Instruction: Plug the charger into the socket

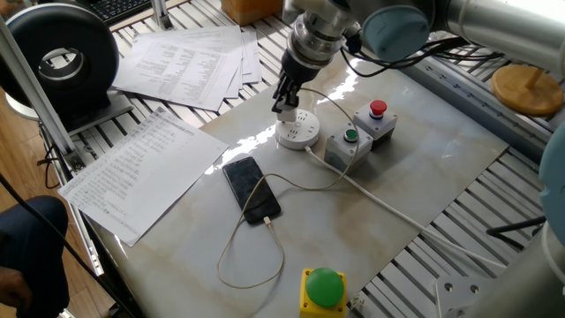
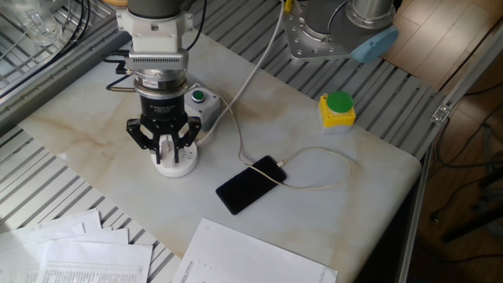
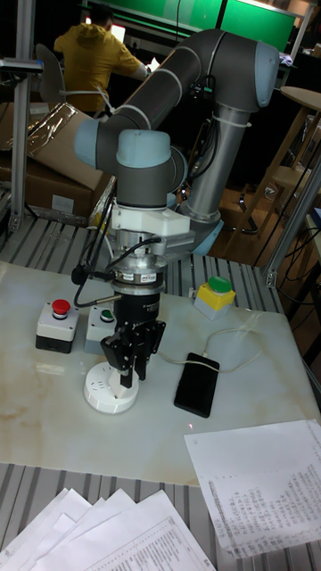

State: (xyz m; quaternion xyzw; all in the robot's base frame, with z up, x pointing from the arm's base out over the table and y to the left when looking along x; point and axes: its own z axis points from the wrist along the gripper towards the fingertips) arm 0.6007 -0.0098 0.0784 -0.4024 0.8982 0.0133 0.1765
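Note:
The round white socket (image 1: 300,132) lies on the marble table beside two grey button boxes. My gripper (image 1: 284,108) points down over the socket's left rim, shut on the small white charger (image 1: 284,112), which sits at the socket's top face. In the other fixed view the charger (image 2: 165,147) shows between the dark fingers (image 2: 140,134), right above the socket (image 2: 178,165). The tall fixed view has the gripper (image 3: 127,373) over the socket (image 3: 109,395). I cannot tell whether the prongs are in the slots. The charger's thin cable (image 1: 231,240) loops to a black phone (image 1: 252,189).
Grey boxes with a green button (image 1: 350,144) and a red button (image 1: 376,118) stand right of the socket, whose thick cord (image 1: 388,209) runs toward the table's right edge. A yellow box with a green dome (image 1: 323,290) is at the front. Papers (image 1: 141,172) lie left.

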